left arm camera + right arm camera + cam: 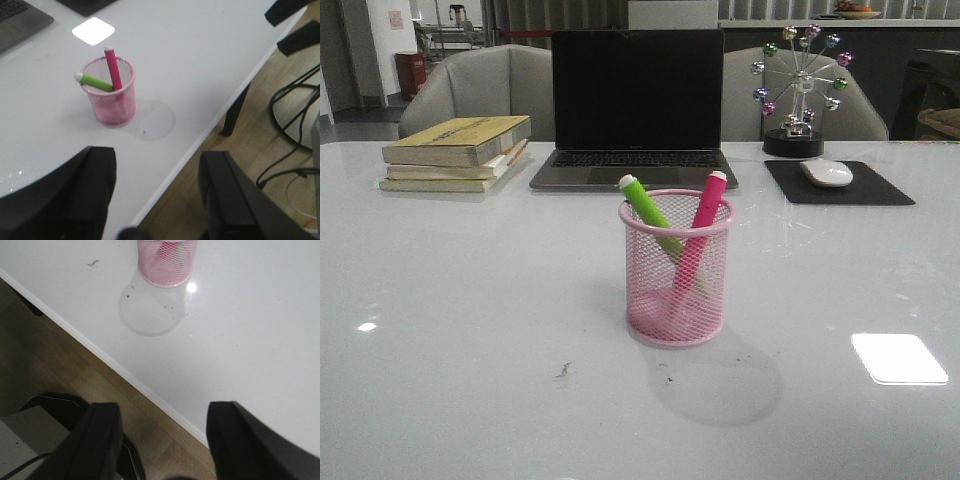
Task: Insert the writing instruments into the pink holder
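Note:
The pink mesh holder (677, 270) stands upright in the middle of the white table. Inside it lean the lime green marker (652, 215) with its white end up, and the hot pink marker (703, 222); they cross each other. The left wrist view shows the holder (110, 95) with the green marker (95, 81) and pink marker (113, 68) in it. My left gripper (157, 165) is open and empty, over the table's near edge, well away from the holder. My right gripper (164, 415) is open and empty, also back over the near edge, the holder (167, 261) beyond it.
At the back of the table are a laptop (636, 105), a stack of books (455, 152), a mouse (826, 172) on a black pad (838, 183), and a ferris-wheel ornament (798, 90). The wrist views show wooden floor, cables (295, 115) and the table's edge (100, 352).

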`<move>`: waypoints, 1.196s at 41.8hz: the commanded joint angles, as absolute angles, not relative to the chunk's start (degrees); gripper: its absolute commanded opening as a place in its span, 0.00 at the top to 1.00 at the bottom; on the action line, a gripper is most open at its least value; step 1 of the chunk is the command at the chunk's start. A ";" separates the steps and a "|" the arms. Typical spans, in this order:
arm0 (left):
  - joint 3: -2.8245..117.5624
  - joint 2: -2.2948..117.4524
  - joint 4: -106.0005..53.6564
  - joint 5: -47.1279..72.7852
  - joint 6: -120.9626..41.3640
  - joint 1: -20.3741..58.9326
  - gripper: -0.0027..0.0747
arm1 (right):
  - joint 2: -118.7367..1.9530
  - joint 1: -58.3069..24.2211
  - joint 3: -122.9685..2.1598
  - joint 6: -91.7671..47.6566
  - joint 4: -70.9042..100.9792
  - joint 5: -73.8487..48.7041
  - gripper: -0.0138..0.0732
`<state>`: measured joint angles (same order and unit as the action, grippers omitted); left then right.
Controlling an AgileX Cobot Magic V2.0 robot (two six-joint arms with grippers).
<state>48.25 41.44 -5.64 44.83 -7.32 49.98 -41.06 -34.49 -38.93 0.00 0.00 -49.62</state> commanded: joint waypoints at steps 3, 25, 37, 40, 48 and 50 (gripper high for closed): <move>49.84 37.04 -3.16 50.88 -5.21 50.35 0.40 | -40.84 -34.04 -40.29 -0.33 -0.58 -46.10 0.28; 49.84 34.75 6.87 58.56 3.41 50.35 0.73 | -40.84 -34.04 -40.29 -0.33 -0.58 -45.72 0.54; 49.84 34.75 6.72 58.56 3.51 50.35 0.84 | -40.84 -34.04 -40.29 -0.33 -0.58 -45.79 0.76; 49.84 34.75 6.72 58.56 3.51 50.35 0.84 | -40.84 -34.04 -40.29 -0.33 -0.58 -45.79 0.76; 49.84 34.75 6.72 58.56 3.51 50.35 0.84 | -40.84 -34.04 -40.29 -0.33 -0.58 -45.79 0.76; 49.84 34.75 6.72 58.56 3.51 50.35 0.84 | -40.84 -34.04 -40.29 -0.33 -0.58 -45.79 0.76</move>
